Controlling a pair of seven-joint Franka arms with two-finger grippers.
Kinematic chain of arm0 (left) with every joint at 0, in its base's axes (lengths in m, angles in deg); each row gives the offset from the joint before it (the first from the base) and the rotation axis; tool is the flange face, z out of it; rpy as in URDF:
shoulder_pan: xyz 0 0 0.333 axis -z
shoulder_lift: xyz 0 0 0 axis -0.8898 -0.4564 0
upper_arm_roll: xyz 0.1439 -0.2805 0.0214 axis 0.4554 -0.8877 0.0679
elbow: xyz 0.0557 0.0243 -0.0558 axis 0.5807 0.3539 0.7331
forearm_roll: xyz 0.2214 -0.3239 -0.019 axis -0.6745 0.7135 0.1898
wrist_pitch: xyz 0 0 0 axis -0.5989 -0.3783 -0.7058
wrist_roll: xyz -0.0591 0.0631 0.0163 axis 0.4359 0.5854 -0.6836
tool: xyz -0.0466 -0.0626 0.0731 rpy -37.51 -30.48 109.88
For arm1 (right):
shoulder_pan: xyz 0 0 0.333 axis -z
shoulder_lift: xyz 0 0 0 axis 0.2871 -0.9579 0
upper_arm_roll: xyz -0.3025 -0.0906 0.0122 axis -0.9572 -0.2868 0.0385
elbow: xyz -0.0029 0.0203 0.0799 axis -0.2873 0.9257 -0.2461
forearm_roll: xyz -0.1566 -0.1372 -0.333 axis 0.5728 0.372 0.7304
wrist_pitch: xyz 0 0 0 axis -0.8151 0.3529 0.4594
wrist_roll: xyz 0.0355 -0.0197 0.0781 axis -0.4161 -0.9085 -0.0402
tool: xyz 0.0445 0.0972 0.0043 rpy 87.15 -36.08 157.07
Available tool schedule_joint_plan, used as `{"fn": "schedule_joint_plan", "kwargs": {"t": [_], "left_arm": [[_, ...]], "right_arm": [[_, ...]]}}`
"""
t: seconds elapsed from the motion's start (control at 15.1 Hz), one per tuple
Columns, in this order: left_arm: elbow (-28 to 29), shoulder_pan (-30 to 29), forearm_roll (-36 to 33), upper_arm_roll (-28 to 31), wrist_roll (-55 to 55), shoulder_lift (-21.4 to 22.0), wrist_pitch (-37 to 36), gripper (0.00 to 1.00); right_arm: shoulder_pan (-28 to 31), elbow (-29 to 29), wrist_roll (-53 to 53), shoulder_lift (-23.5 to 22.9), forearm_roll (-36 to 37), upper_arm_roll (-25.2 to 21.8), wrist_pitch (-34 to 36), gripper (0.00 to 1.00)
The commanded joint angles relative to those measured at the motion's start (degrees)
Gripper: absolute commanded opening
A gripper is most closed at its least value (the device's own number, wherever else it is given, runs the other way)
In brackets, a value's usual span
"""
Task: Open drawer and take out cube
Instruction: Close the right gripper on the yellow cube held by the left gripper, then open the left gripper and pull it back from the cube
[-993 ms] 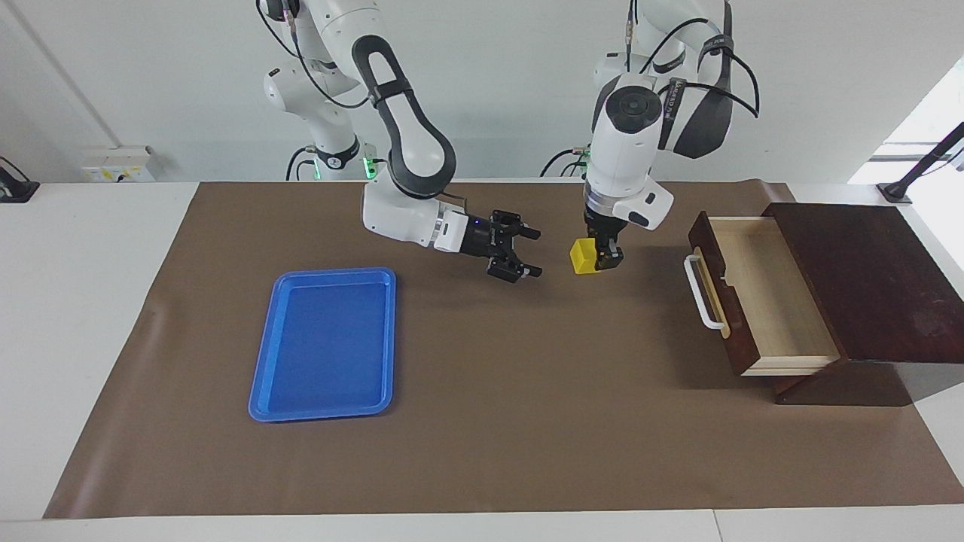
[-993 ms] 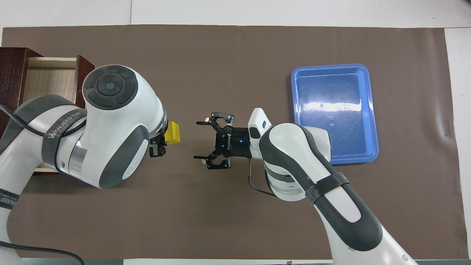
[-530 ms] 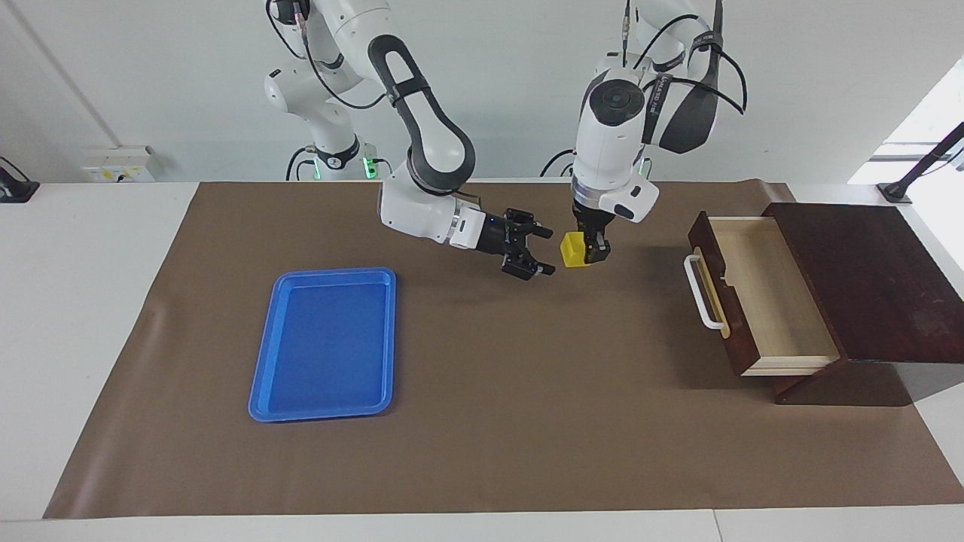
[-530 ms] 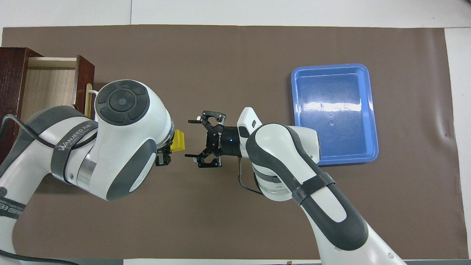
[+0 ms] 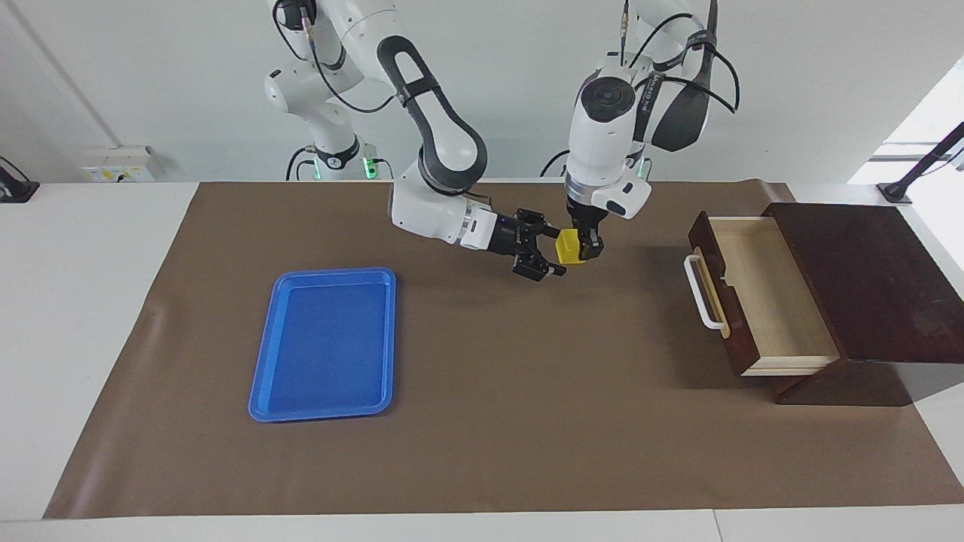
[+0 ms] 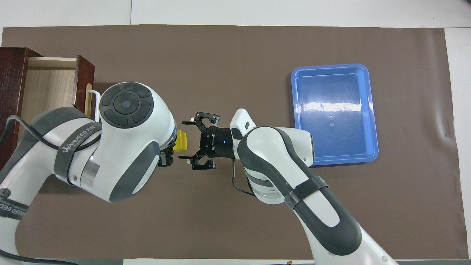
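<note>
My left gripper (image 5: 584,250) is shut on the small yellow cube (image 5: 568,248) and holds it in the air over the middle of the brown mat; the cube also shows in the overhead view (image 6: 181,141). My right gripper (image 5: 555,251) is open and lies level, its fingers reaching around the cube from the right arm's end; it also shows in the overhead view (image 6: 185,140). The dark brown drawer (image 5: 761,293) stands pulled out of its cabinet (image 5: 874,282), its pale inside bare, its white handle (image 5: 700,292) toward the mat's middle.
A blue plastic tray (image 5: 325,342) lies on the brown mat (image 5: 489,421) toward the right arm's end, with nothing in it. In the overhead view the left arm's wrist (image 6: 125,140) covers most of its gripper.
My left gripper has carried the cube away from the drawer, toward my right gripper. My right gripper has moved in until its open fingers stand around the cube.
</note>
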Motion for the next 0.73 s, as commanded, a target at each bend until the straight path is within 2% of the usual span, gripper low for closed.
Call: {"fn": "schedule_joint_plan", "kwargs": {"t": [0.0, 0.4, 0.46, 0.6, 0.66], "left_arm": [[2.3, 1.0, 0.8, 0.9, 0.5, 2.0, 1.2, 0.0], [2.3, 1.0, 0.8, 0.9, 0.5, 2.0, 1.2, 0.0], [2.3, 1.0, 0.8, 0.9, 0.5, 2.0, 1.2, 0.0], [2.3, 1.0, 0.8, 0.9, 0.5, 2.0, 1.2, 0.0], [2.3, 1.0, 0.8, 0.9, 0.5, 2.0, 1.2, 0.0]], "right_arm": [[-0.2, -2.3, -1.7, -1.5, -1.2, 1.2, -2.2, 1.0], [-0.2, -2.7, -1.9, -1.8, -0.7, 2.5, -4.4, 1.0], [-0.3, -2.7, -1.9, -1.8, -0.6, 2.5, -4.4, 0.97], [-0.3, -2.8, -2.1, -1.8, -0.6, 2.5, -4.6, 0.75], [-0.8, -2.8, -2.1, -1.8, -0.6, 2.6, -4.7, 0.53]]}}
